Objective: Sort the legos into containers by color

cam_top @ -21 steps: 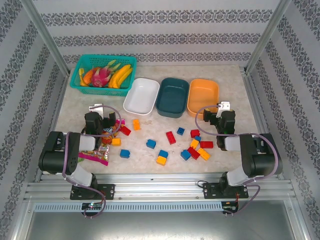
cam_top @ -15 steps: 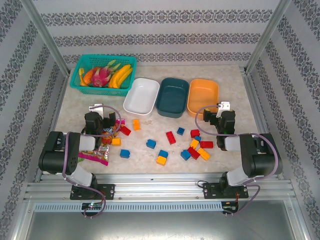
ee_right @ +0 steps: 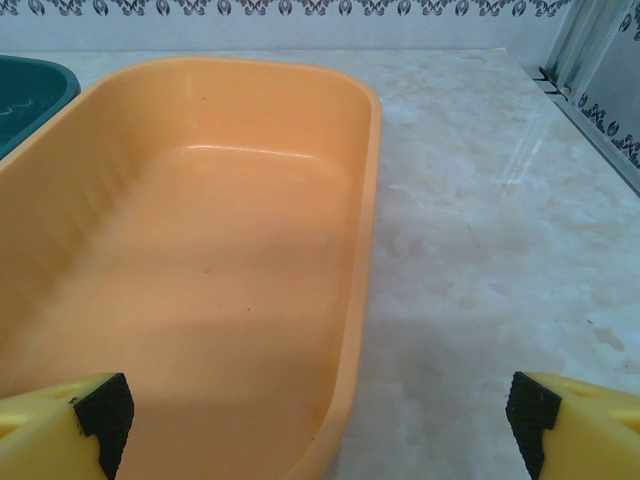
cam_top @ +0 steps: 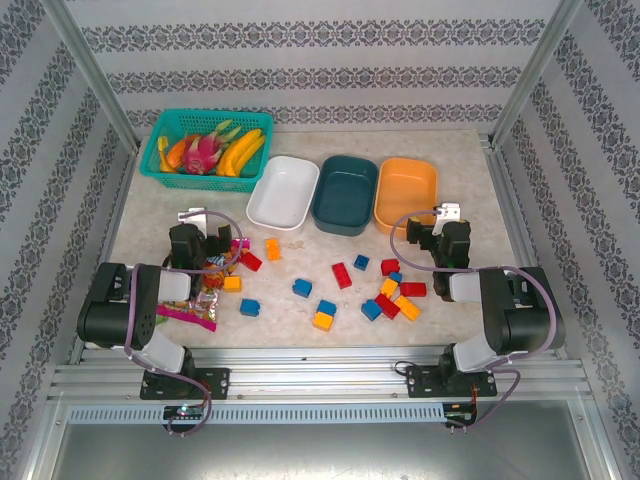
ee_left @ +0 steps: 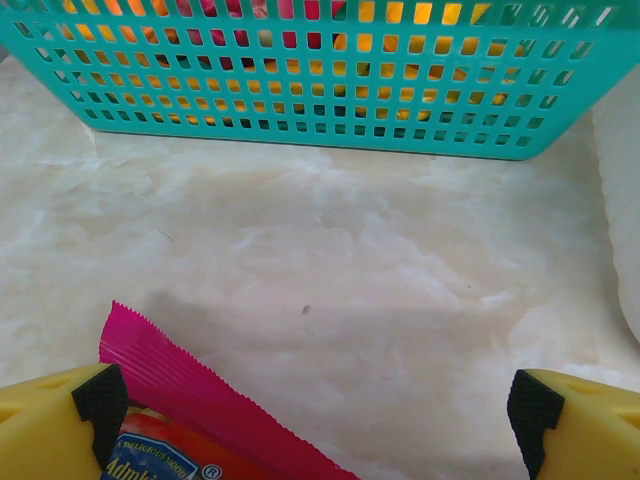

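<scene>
A candy bag lies under the left fingers, spread wide before the fruit basket. The legos lie scattered across the worktop, nearer than the white dish, teal dish and orange dish; the right fingers, also spread, face the orange dish. Patterned walls surround the marbled surface; nothing has moved since earlier.
</scene>
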Robot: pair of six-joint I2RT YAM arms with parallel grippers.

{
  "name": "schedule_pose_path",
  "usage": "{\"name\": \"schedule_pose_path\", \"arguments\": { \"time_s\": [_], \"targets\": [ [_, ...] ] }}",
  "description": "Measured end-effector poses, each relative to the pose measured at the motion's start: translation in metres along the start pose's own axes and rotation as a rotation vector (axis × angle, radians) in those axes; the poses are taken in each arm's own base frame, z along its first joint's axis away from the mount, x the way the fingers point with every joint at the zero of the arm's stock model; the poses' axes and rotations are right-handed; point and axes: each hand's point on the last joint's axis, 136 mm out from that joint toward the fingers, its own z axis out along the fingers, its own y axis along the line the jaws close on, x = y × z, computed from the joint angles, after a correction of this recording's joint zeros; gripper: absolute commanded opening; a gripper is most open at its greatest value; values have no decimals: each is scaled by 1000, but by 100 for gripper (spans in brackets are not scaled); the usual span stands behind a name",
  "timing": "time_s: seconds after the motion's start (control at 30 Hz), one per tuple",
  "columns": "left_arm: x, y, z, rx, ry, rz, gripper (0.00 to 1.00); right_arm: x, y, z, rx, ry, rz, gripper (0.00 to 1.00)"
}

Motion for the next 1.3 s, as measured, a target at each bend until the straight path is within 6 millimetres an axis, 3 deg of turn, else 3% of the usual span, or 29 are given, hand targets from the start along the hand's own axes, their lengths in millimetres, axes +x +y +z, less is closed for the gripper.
{"name": "schedule_pose_path", "arguments": {
  "time_s": [0.33,0.4,0.6,0.77,0.83,0.93,0.97,1.03,1.1,1.2,1.3],
  "targets": [
    [-3,0,-6,2,15,3,100,-4,-1,-4,6,-2,0,98],
    [-19,3,-19,-19,3,-1,100,-15,-4,-12,27,-19,0,98],
    [-109,14,-82,-77,-229,-78,100,-89,-13,-51,106,-181,34,98],
    [-155,-1,-125,-55,-317,-96,100,-177,-7,-89,122,-285,96,98],
    [-176,-12,-143,-31,-352,-123,100,-217,-13,-113,128,-311,269,98],
    [-203,-13,-165,-15,-293,-326,100,-245,-33,-146,143,-291,543,98],
    [-213,-10,-172,-19,-279,-389,100,-243,-37,-151,140,-276,595,95],
    [-231,-8,-188,-3,-261,-520,100,-217,-42,-156,156,-178,680,82],
    [-230,-15,-190,33,-203,-577,100,-183,-37,-152,173,-28,736,78],
    [-213,-41,-177,120,-54,-591,100,-127,-27,-147,227,232,802,72],
    [-178,-88,-160,224,137,-525,100,-78,-14,-155,256,448,865,66]
  ]
}}
